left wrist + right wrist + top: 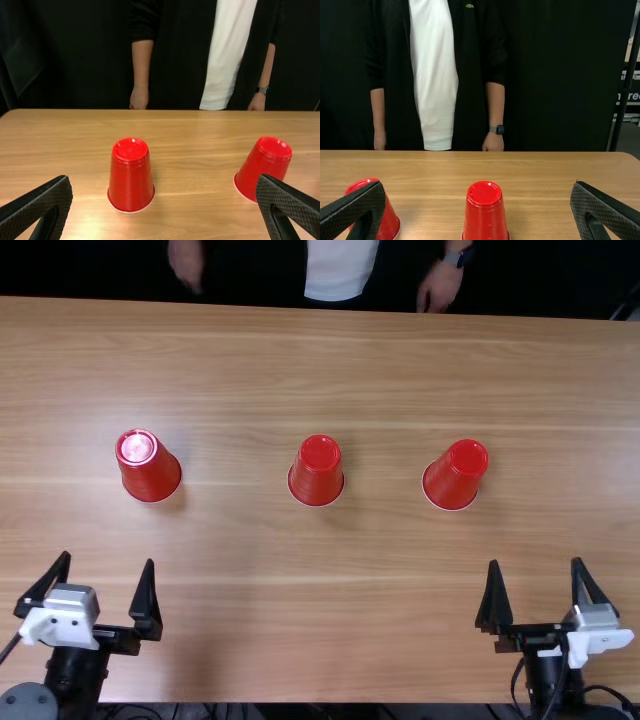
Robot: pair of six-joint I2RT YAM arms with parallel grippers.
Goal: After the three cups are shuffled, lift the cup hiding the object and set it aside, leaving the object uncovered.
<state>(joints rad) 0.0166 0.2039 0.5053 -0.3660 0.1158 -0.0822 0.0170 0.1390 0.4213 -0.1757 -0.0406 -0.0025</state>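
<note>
Nearest you, at the desk's near edge, the left gripper (106, 562) and the right gripper (535, 564) each sit with fingers spread wide, grasping nothing. Beyond them, across the middle of the light brown wooden desk (320, 360), three red plastic cups stand mouth down in a left-to-right row, well apart from one another: the left cup (148, 468), the middle cup (317, 472) and the right cup (455, 475). Every cup sits flat on the wood, so the object is covered and you cannot tell which one hides it.

Your next move turns on this. The left cup lies on the far side of the left gripper, a touch to its right. The right cup lies on the far side of the right gripper, a little to its left. The middle cup sits between the arms, about equally far from both. Each cup's long axis is vertical, so a level approach from the near side, fingers straddling the wall, looks suitable.
</note>
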